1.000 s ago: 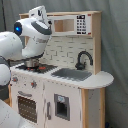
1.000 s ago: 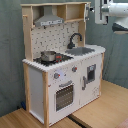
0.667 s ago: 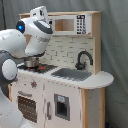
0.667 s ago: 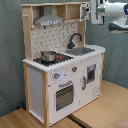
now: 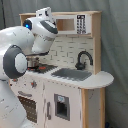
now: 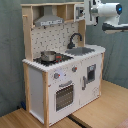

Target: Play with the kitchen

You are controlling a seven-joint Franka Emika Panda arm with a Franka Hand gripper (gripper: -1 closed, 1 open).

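Note:
The kitchen is a white and light-wood toy with an oven door, knobs, a black faucet, a grey sink and a metal pot on the stovetop. A range hood and an upper cabinet sit on top. In the second exterior view my gripper is high up at the right end of the upper cabinet. In the first exterior view my white arm covers the kitchen's left part and hides the gripper.
The kitchen stands on light wooden boards. A grey curtain hangs behind it. In the first exterior view, the lower links of my arm fill the left side in front of the oven.
My arm has shifted a little toward the first exterior view's right, along the upper cabinet. The microwave door has swung partway closed.

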